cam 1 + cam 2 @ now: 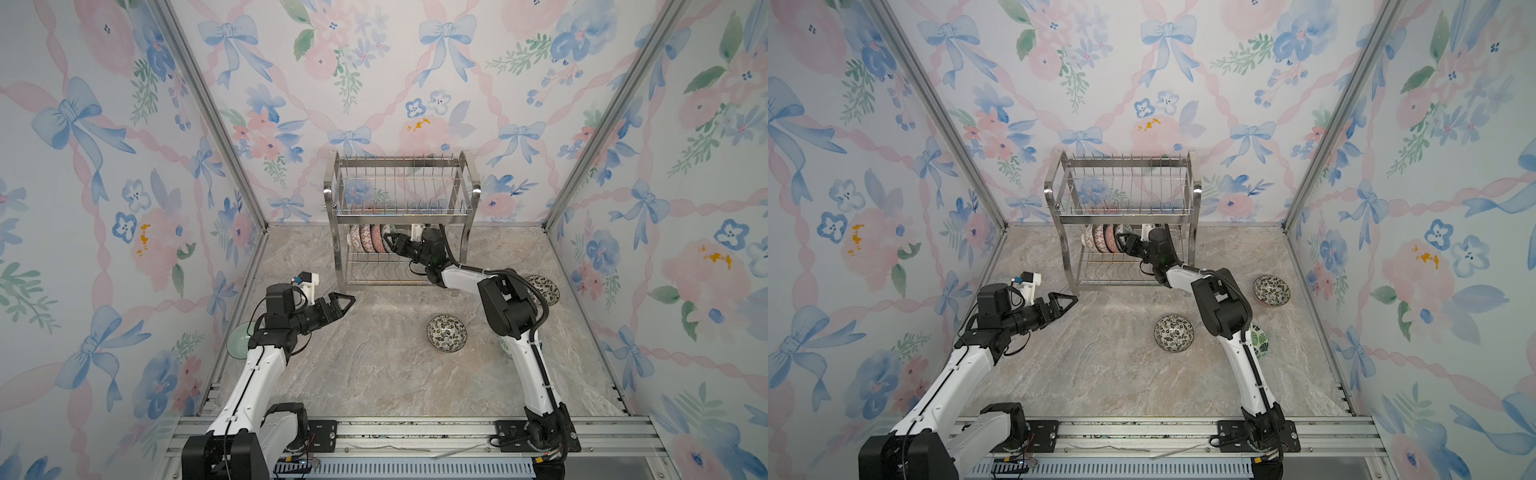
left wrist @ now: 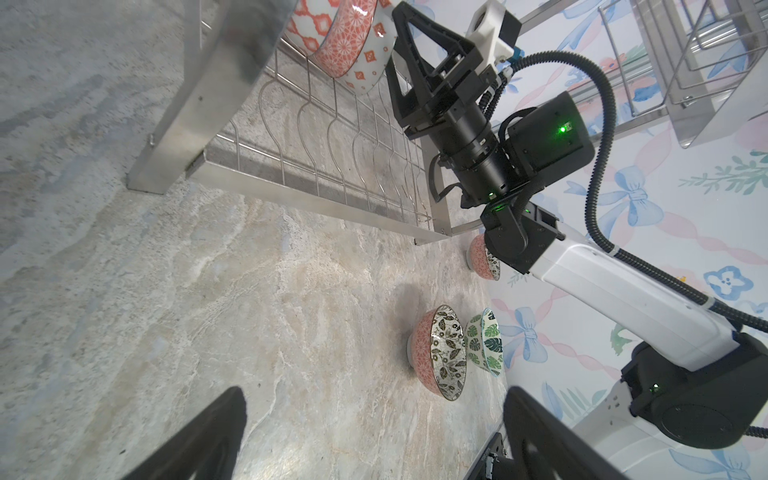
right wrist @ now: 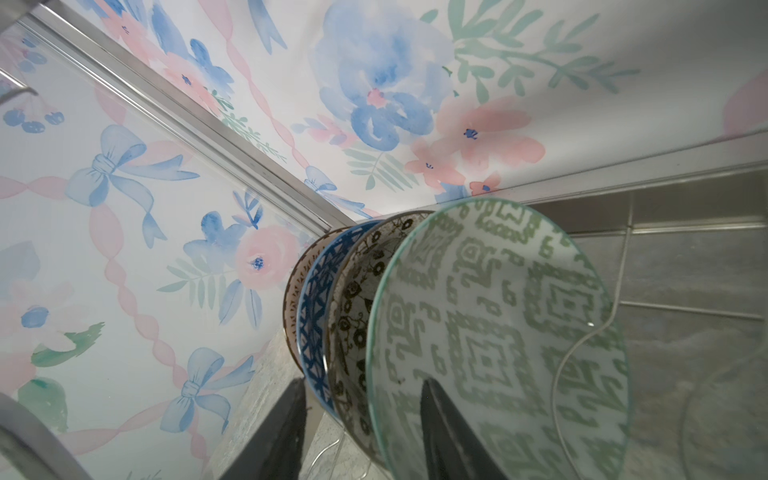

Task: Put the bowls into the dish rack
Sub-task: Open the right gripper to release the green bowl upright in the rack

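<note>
Walled on three sides with floral wallpaper of blue bows, pink ribbons and blossoms; floored with a grey-beige marbled tabletop; braced by aluminium corner posts; edged nearest the camera by a metal rail and slotted duct.

I see the dish rack at centre frame, against the back wall. At the left of its lower tier a row of bowls stands on edge, and my right gripper reaches in to the row's right end. My left gripper hangs left of centre over the marble table, jaws wide and empty. Right of centre a black-and-white leafy bowl sits upright. A second leafy bowl lies farther right, and a green leaf bowl is half hidden behind my right arm.
</note>
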Robot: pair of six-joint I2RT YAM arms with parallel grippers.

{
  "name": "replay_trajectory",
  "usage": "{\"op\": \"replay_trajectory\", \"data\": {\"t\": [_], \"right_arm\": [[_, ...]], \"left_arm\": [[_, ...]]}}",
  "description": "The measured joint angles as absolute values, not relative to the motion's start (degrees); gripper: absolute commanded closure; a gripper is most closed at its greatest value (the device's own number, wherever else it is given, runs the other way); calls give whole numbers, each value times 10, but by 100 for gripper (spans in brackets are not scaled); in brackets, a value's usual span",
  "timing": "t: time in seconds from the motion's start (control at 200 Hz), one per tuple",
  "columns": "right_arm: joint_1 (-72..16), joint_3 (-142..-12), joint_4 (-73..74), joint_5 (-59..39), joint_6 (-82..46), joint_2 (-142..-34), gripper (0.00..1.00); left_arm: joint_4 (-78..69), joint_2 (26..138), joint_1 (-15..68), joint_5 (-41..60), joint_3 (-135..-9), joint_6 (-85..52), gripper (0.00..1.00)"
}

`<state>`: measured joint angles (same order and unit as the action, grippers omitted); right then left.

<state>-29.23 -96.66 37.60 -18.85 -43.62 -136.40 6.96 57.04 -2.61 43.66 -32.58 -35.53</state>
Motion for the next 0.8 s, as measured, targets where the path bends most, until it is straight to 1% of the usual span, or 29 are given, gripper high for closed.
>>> {"op": "replay_trajectory", "data": {"t": [0.205, 0.8], "right_arm": [[-293, -916, 389, -178, -430, -1319, 43], [-320, -793, 428, -151, -413, -1246, 30]], "left_arm": [[74, 570, -26, 424, -326, -348, 2], [106, 566, -38, 381, -326, -340, 2]]}}
